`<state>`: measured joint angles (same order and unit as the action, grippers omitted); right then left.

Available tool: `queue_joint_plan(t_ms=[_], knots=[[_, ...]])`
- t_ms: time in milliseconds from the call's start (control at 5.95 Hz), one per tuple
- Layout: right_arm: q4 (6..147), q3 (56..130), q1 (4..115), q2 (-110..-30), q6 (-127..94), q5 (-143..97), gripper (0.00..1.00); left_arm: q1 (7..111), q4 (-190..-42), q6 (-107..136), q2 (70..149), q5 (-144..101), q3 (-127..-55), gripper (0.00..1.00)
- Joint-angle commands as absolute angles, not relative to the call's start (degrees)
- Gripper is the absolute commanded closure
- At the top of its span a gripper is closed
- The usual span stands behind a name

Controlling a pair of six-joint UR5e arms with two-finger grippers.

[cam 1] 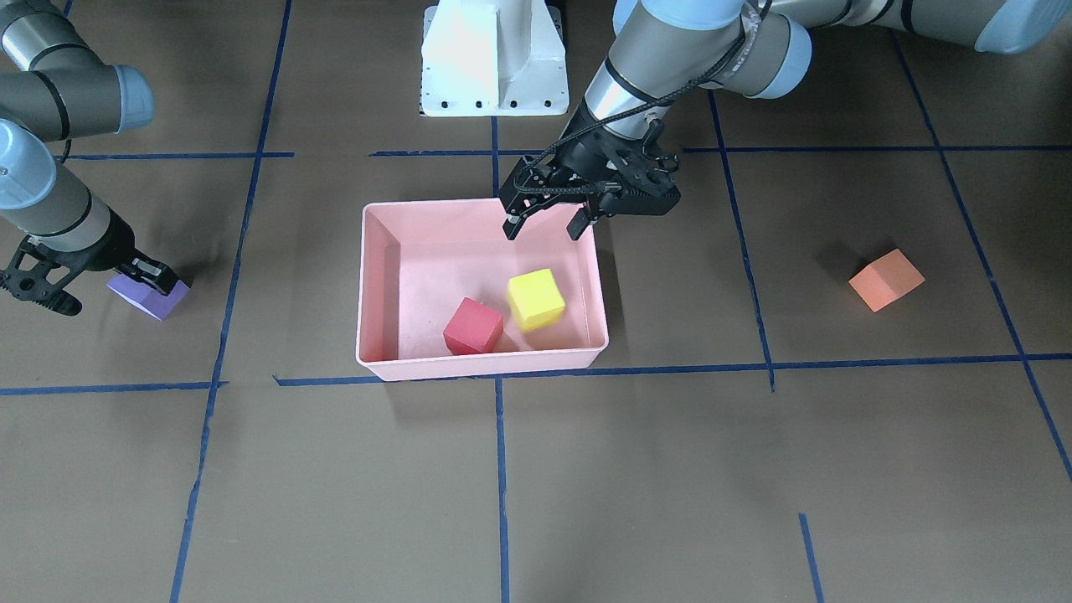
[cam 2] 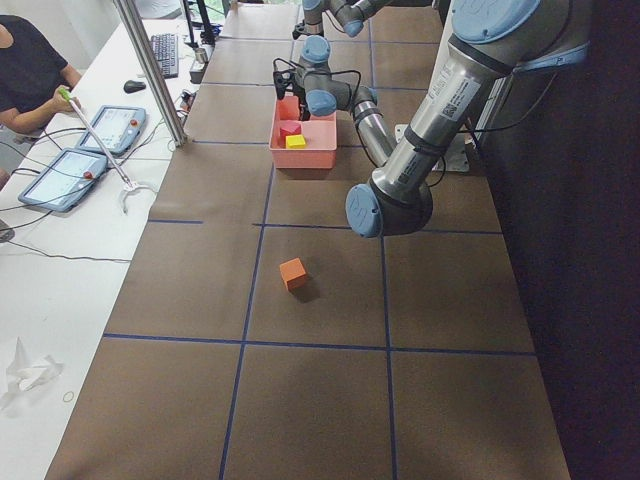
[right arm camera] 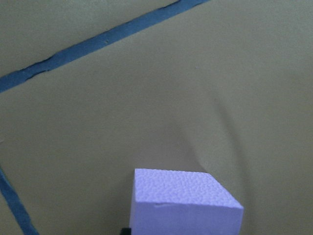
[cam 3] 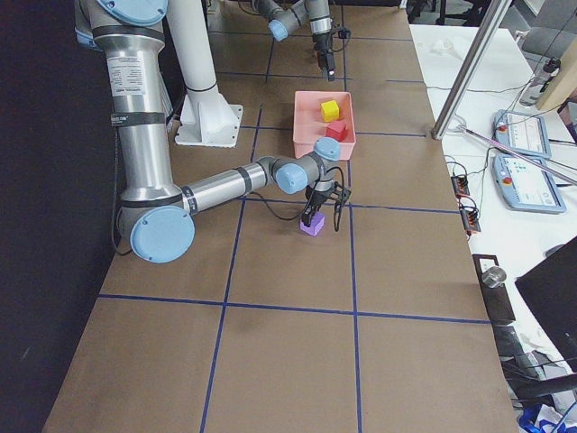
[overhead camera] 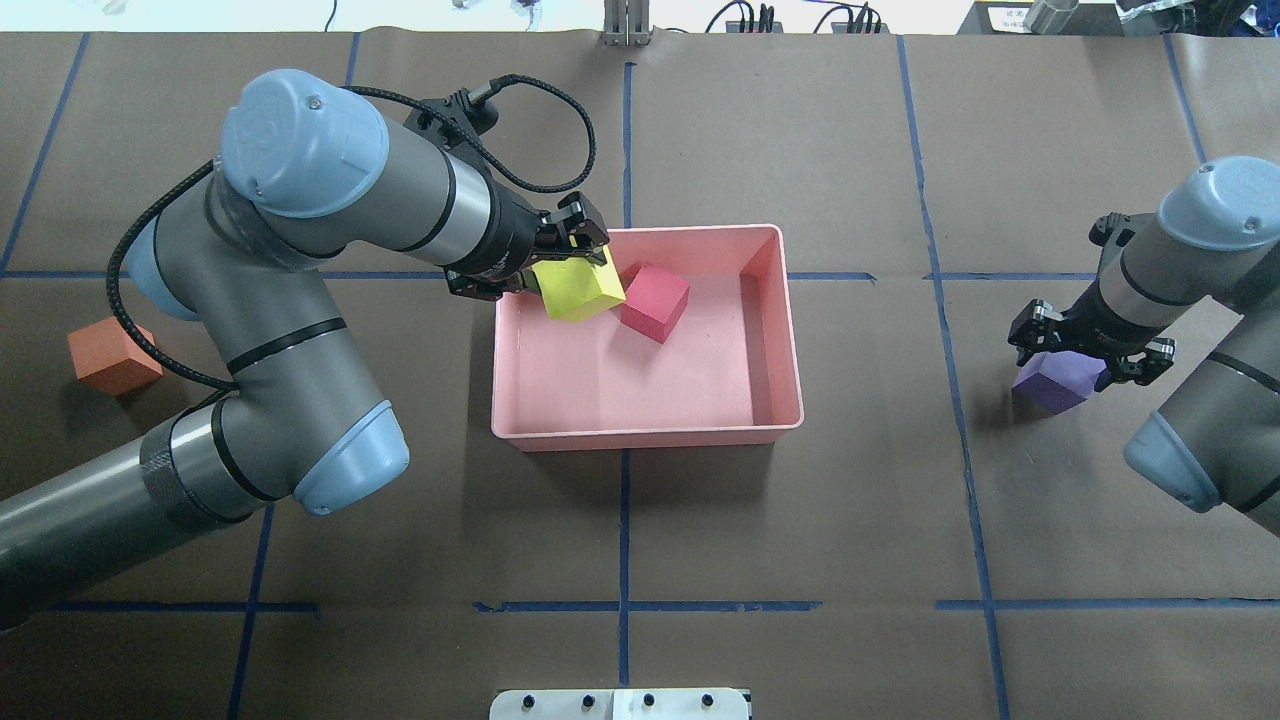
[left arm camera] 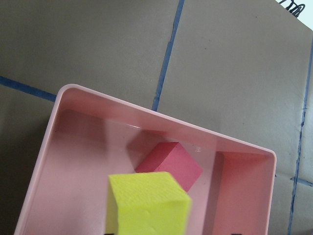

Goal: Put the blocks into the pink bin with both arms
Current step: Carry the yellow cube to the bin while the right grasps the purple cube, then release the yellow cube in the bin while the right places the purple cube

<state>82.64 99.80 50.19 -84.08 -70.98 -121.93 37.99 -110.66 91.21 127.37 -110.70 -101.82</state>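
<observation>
The brown counter (cam 1: 586,486), gridded with blue tape (cam 1: 501,469), carries the bin (cam 1: 481,366) at its middle, with the orange block (cam 1: 886,280) and purple block (cam 1: 151,297) well apart on either side.

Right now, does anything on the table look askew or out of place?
Nothing damaged. The yellow block looks tilted in the pink bin beside the red block, below the open left gripper. Whether it rests flat is unclear.

Held the left arm (overhead camera: 290,330) folded at the elbow and stretched forward, wrist angled down, with the left gripper (cam 1: 543,229) spread wide and gripping nothing. Set the right arm (overhead camera: 1190,250) low, wrist pointing steeply down, with the right gripper (overhead camera: 1085,358) parted too.
</observation>
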Motion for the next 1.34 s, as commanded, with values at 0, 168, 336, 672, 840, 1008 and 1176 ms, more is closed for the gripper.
queue_joint_plan(t_ms=[0, 168, 336, 672, 840, 1008, 1176], knots=[[82.62, 101.67, 50.36, -81.59, -71.45, -121.99, 1.00, 38.23, -110.57, 88.10, 123.26, -110.12, -105.87, 0.00], [82.88, 105.78, 50.19, -78.60, -71.63, -121.82, 1.00, 39.10, -110.22, 77.10, 118.18, -110.47, -108.52, 0.00], [83.49, 107.30, 50.27, -72.92, -72.94, -121.99, 1.00, 41.90, -110.13, 70.03, 114.12, -111.17, -108.63, 0.00], [84.46, 107.14, 48.44, -60.52, -86.59, -121.73, 0.98, 49.11, -110.65, 53.78, 103.34, -118.19, -108.54, 0.00], [84.46, 106.88, 41.99, -57.68, -91.88, -118.34, 0.97, 50.96, -110.74, 46.74, 100.23, -118.21, -107.76, 0.00], [84.29, 105.92, 35.40, -55.48, -92.89, -110.38, 0.96, 53.67, -110.05, 39.36, 98.54, -118.21, -106.36, 0.00], [84.03, 102.08, 31.59, -53.02, -94.90, -108.13, 0.65, 55.18, -110.04, 39.55, 95.74, -118.30, -104.69, 0.00]])
